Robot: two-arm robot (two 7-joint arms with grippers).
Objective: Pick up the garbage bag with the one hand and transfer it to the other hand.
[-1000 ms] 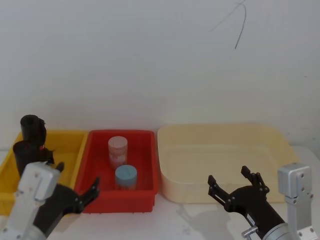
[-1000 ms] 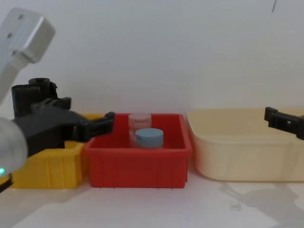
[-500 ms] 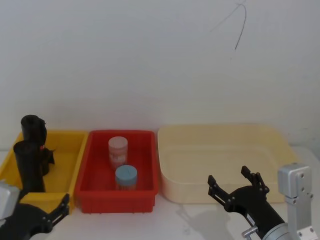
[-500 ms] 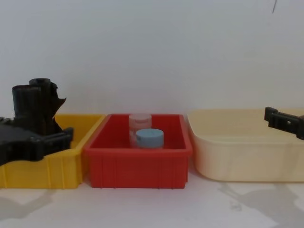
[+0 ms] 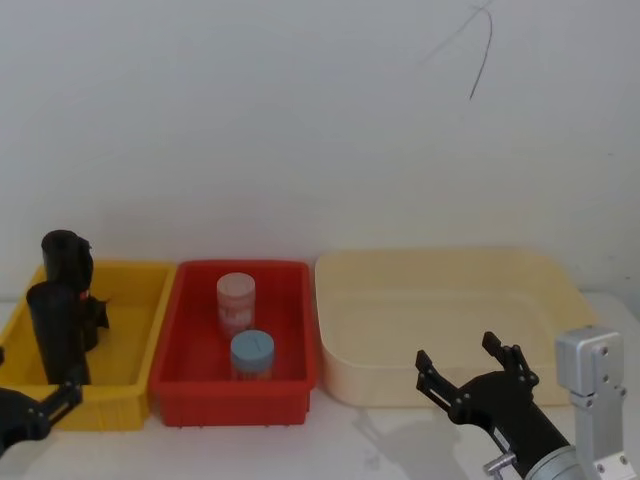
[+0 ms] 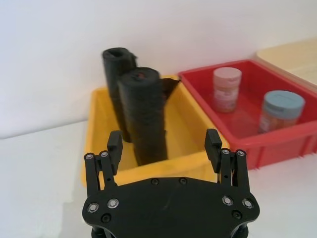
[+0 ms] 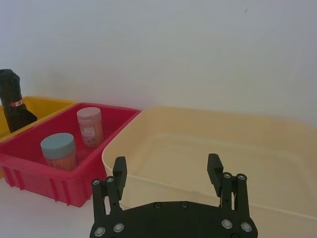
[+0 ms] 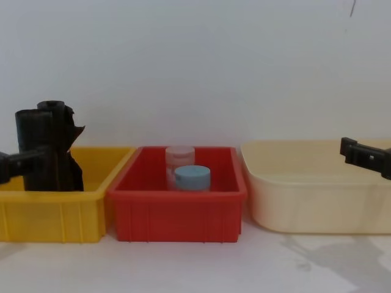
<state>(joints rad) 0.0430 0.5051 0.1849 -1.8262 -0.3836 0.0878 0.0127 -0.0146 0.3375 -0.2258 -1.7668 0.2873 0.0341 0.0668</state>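
The garbage bag (image 5: 55, 330) (image 6: 143, 119) (image 8: 36, 152) is the thicker black roll. It stands upright at the front of the yellow bin (image 5: 130, 335) (image 6: 190, 134) (image 8: 55, 213). A slimmer black roll (image 5: 65, 258) (image 6: 115, 74) (image 7: 10, 94) with a small red mark stands just behind it. My left gripper (image 5: 45, 408) (image 6: 164, 141) (image 8: 15, 163) is open, low in front of the bin and short of the bag. Over the table in front of the cream tub, my right gripper (image 5: 455, 350) (image 7: 167, 163) (image 8: 363, 155) is open and holds nothing.
A red bin (image 5: 190, 385) (image 8: 177, 217) beside the yellow one holds a pink-lidded jar (image 5: 236, 300) and a blue-lidded jar (image 5: 252, 352). A large cream tub (image 5: 560, 290) (image 8: 305, 207) stands to the right. A white wall rises close behind the bins.
My left arm has drawn back and to the left, from in front of the red bin to the yellow bin's front corner. The right arm and both rolls have not moved.
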